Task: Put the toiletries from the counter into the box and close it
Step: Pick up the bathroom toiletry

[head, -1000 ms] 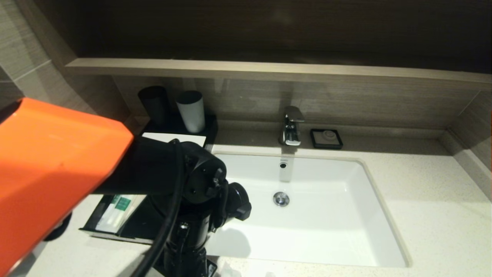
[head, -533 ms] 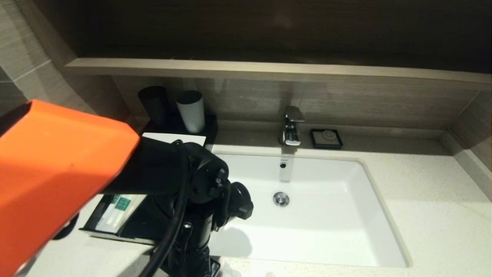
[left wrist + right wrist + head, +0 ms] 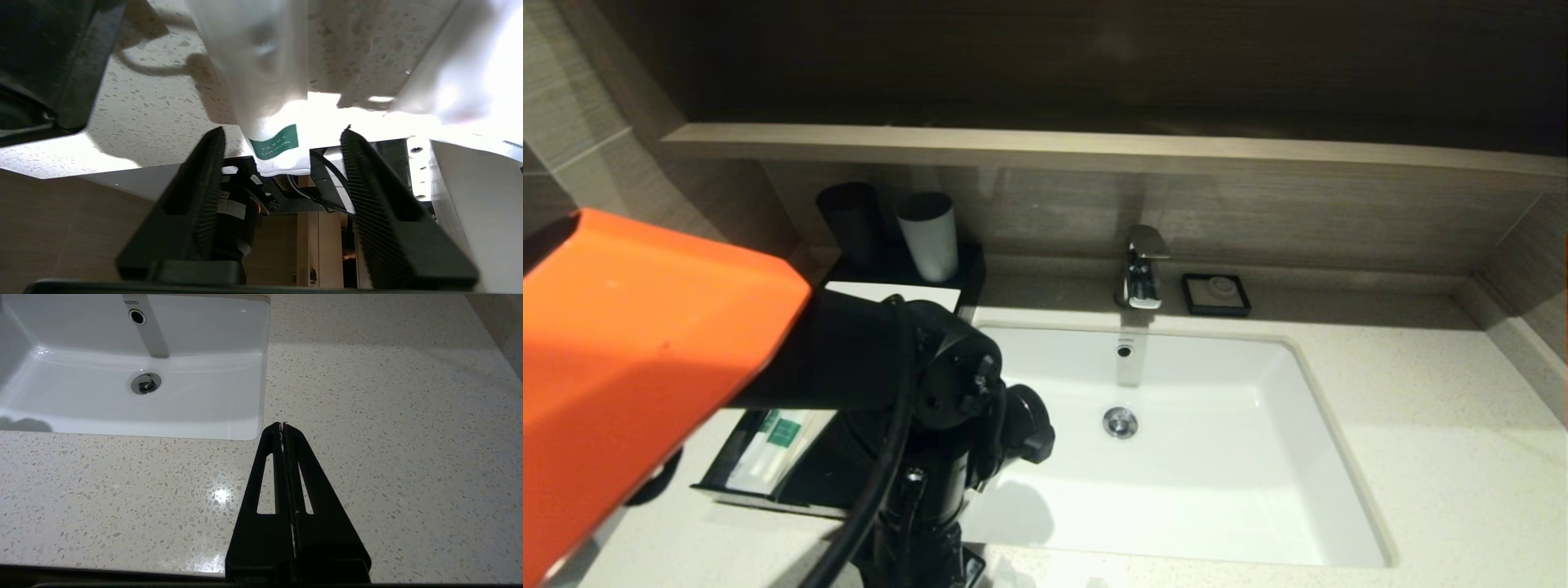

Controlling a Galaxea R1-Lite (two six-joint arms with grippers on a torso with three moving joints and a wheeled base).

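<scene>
My left gripper (image 3: pixel 282 130) points down at the counter's (image 3: pixel 1421 408) front edge, left of the sink, and is open. A white packet with a green label (image 3: pixel 261 81) lies on the speckled top just beyond the fingertips, in line with the gap, its labelled end over the edge. Neither finger (image 3: pixel 204 183) touches it. A second blurred white packet (image 3: pixel 441 81) lies beside it. The black box (image 3: pixel 890 292) with its white top panel stands at the back left. Its front drawer (image 3: pixel 711 482) is pulled out, with white and green packets (image 3: pixel 772 445) inside. My right gripper (image 3: pixel 282 424) is shut and empty above bare counter.
The white sink (image 3: pixel 1217 457) takes up the middle, with the tap (image 3: pixel 1142 265) and a black soap dish (image 3: pixel 1216 294) behind it. A grey cup (image 3: pixel 928 235) and a dark cup (image 3: pixel 849 216) stand behind the box. The wood ledge (image 3: pixel 1094 151) overhangs the back.
The left arm swayed slightly right and has come back left. The box, drawer and packets in it have not moved.
</scene>
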